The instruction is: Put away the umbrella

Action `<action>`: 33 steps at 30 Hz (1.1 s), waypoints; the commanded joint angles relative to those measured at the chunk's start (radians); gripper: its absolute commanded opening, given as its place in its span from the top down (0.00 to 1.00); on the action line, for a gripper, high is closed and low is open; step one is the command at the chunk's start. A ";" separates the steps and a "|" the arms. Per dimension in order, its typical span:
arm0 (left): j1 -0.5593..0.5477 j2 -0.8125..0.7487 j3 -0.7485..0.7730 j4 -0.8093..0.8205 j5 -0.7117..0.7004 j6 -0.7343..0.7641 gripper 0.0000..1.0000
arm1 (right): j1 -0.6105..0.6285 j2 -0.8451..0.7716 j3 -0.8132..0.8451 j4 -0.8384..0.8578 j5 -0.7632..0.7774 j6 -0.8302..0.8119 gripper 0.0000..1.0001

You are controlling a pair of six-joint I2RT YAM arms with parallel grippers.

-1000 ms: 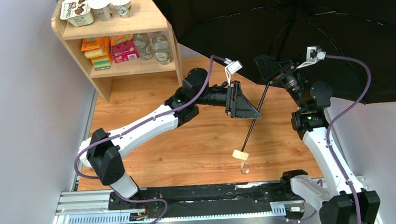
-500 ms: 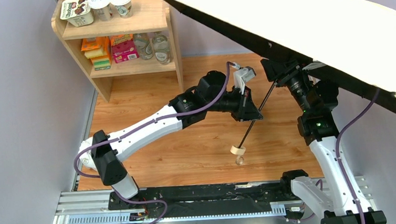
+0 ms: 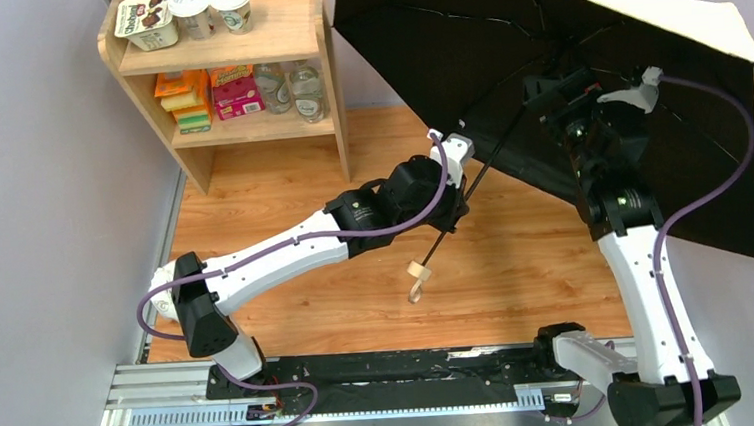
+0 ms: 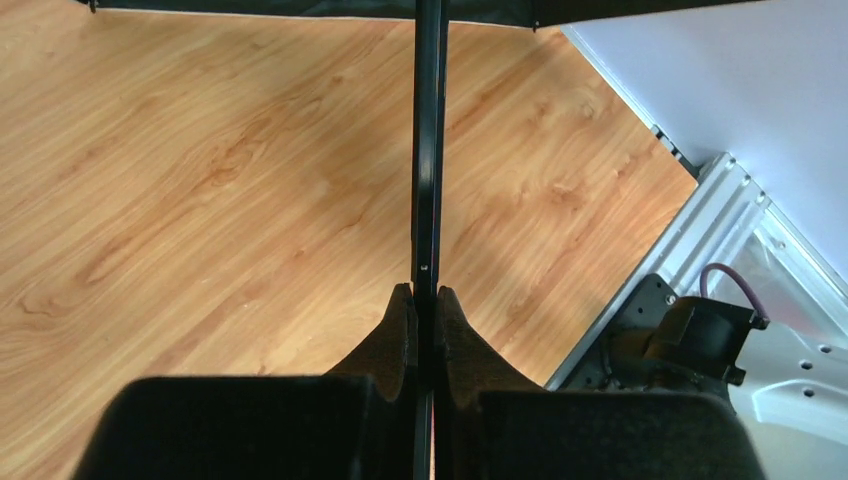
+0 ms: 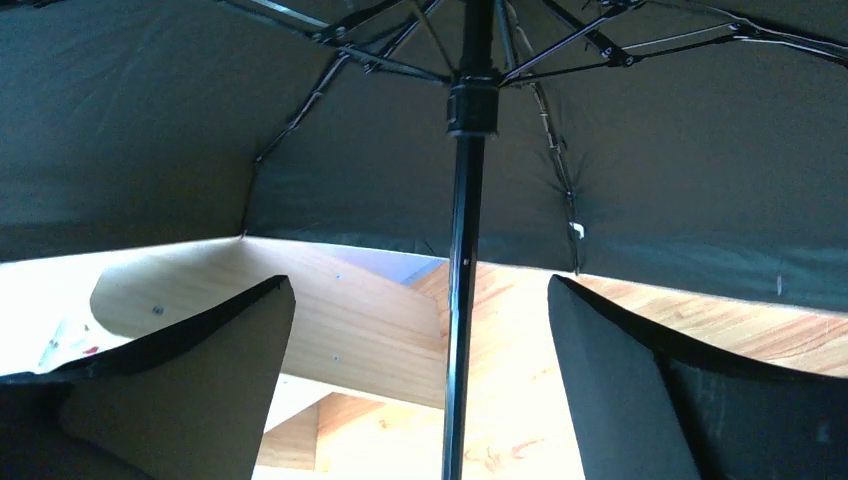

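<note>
Umbrella: there it is, open wide, and we see the umbrella point(image 3: 462, 47) with its black underside turned our way and the beige outer skin showing along the top and right rim
Where it sits: the canopy point(image 5: 150, 130) spreads over the table's far right corner and reaches out past the right edge
Shaft: the thin black shaft point(image 3: 490, 160) slants from under the canopy down and left toward the middle of the table point(image 3: 280, 180)
Handle: a small pale wooden handle point(image 3: 418, 268) caps the low end of the shaft, over the middle of the table, with the beige strap point(image 3: 416, 290) dangling just beneath it
Left pincer: fingers together, and we have the left gripper point(image 4: 421, 300) clamped on the shaft a little way up from the handle, its two dark tips pinching the rod from either side
Right pincer: up under the canopy, the right gripper point(image 5: 420, 290) stands with its fingers wide apart, and the shaft runs between them touching neither
Ribs: from the right wrist we see the black ribs point(image 5: 340, 55) fanning out from the collar on the shaft, just ahead of the fingers
Shelf: a wooden shelf unit point(image 3: 280, 29) stands at the far left corner, cups on its top board, boxes and jars on the board below
</note>
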 commanded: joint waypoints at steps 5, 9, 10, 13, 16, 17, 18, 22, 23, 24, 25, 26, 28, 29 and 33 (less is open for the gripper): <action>-0.031 -0.046 -0.043 0.115 -0.138 0.011 1.00 | -0.052 0.087 0.100 -0.152 0.130 0.185 0.00; -0.031 -0.054 -0.072 0.142 -0.126 0.014 1.00 | -0.138 0.096 0.036 -0.054 0.054 0.239 0.09; -0.032 -0.052 -0.072 0.145 -0.123 0.008 1.00 | -0.155 0.113 0.039 -0.046 0.026 0.250 0.10; -0.032 -0.057 -0.089 0.159 -0.105 0.003 1.00 | -0.163 0.159 0.063 0.026 -0.038 0.201 0.11; -0.032 -0.071 -0.118 0.188 -0.097 -0.001 1.00 | -0.161 0.196 0.077 0.076 -0.065 0.190 0.13; -0.032 -0.074 -0.116 0.188 -0.097 -0.001 1.00 | -0.160 0.206 0.083 0.079 -0.066 0.193 0.14; -0.034 -0.075 -0.116 0.188 -0.093 0.006 1.00 | -0.160 0.217 0.088 0.083 -0.068 0.199 0.15; -0.034 -0.077 -0.110 0.187 -0.083 0.012 1.00 | -0.157 0.240 0.093 0.139 -0.094 0.212 0.27; -0.034 -0.075 -0.109 0.181 -0.082 0.015 1.00 | -0.147 0.237 0.094 0.148 -0.082 0.205 0.27; -0.034 -0.077 -0.110 0.181 -0.080 0.016 1.00 | -0.137 0.237 0.103 0.136 -0.047 0.192 0.27; -0.034 -0.077 -0.110 0.182 -0.080 0.016 1.00 | -0.124 0.240 0.119 0.116 0.001 0.182 0.27; -0.034 -0.078 -0.115 0.179 -0.082 0.014 1.00 | -0.115 0.243 0.137 0.081 0.053 0.178 0.26; -0.034 -0.075 -0.121 0.182 -0.082 0.008 1.00 | -0.100 0.248 0.148 0.067 0.144 0.185 0.30; -0.034 -0.075 -0.118 0.184 -0.080 0.005 1.00 | -0.101 0.258 0.145 0.091 0.141 0.190 0.32; -0.035 -0.061 -0.106 0.174 -0.074 0.003 1.00 | -0.098 0.347 0.220 0.078 0.129 0.185 0.40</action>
